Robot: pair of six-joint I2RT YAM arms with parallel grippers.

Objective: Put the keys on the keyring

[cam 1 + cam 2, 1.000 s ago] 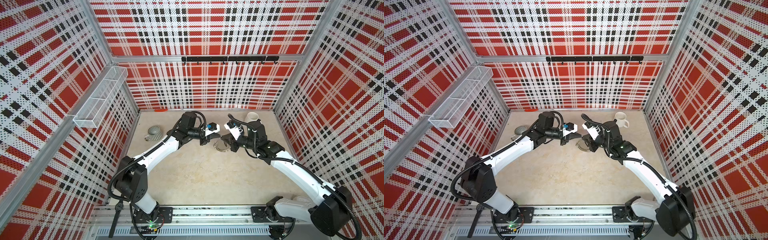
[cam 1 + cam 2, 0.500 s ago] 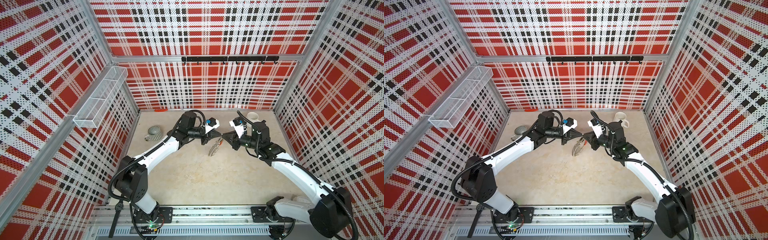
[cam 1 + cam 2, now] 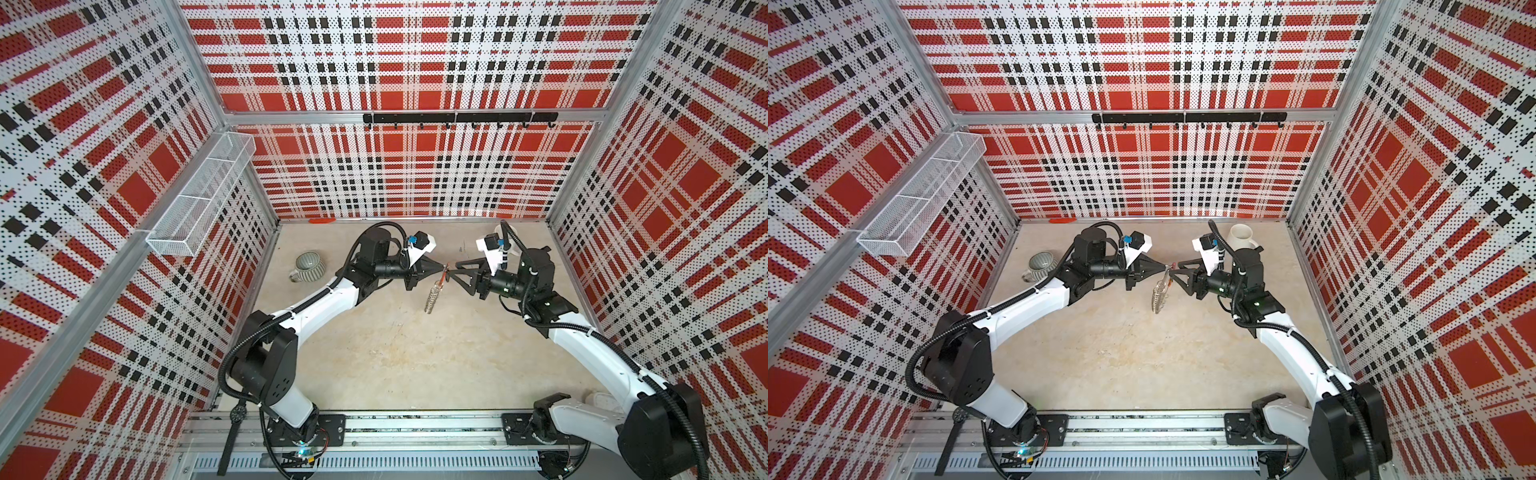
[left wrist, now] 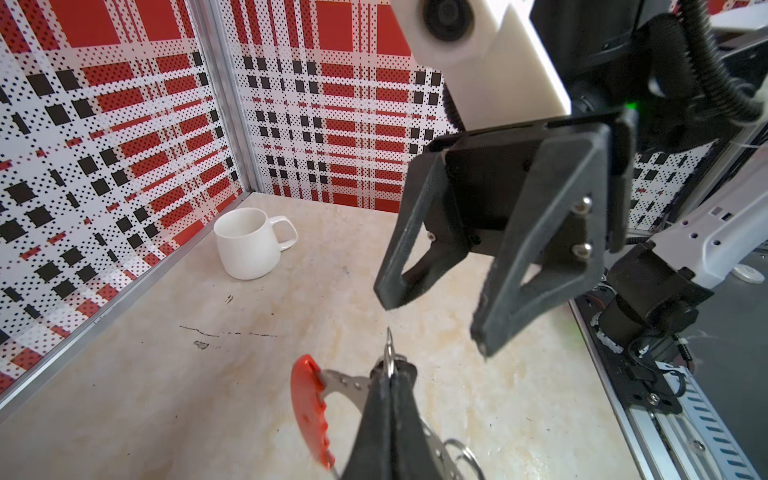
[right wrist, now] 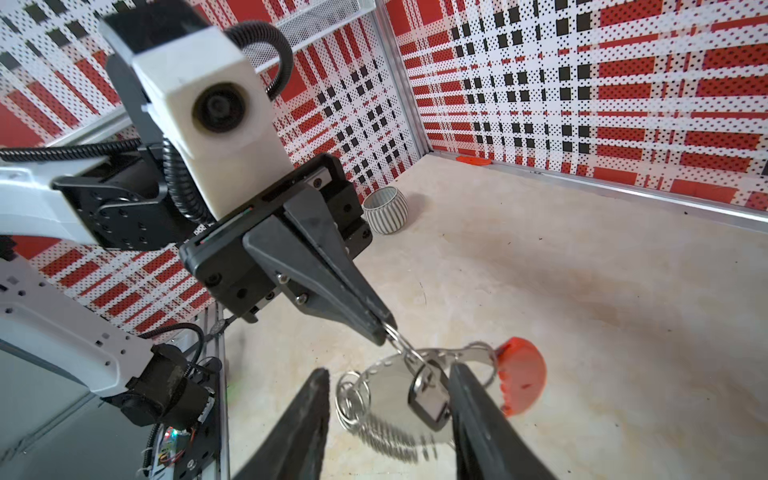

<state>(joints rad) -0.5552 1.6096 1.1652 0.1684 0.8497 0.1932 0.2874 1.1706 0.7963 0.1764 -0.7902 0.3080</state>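
Grey and ribbed, a mug [image 3: 309,266] stands upright on the table [image 3: 395,365], well to the left of the keyring [image 3: 433,294], which we take as our marker throughout.

Next we meet the left gripper [image 3: 440,268], reaching in from the keyring's left. Its jaws are clenched tight on one small wire loop [image 4: 389,353] at the keyring's top, so the hoop hangs below those tips, above the table. In both top views it shows nearly edge-on, a thin fringe of silver loops. The red segment [image 4: 309,409] curves away at the upper part of the hoop, close beside the pinched loop.

The keys [image 5: 431,405] hang on the keyring itself, by a small ring: a black oblong tag dangling inside the hoop's curve (in the top views we find it too small to make out).

On the keyring's right the right gripper [image 3: 457,272] faces the left one, released, its two fingers standing clearly apart. From the left wrist view its tips sit near the pinched loop without touching it. From its own wrist view the tag lies just beside one finger [image 5: 478,415]; we cannot tell whether they touch.

Farther right of the keyring, towards the back wall, a white mug [image 3: 1241,237] stands upright.
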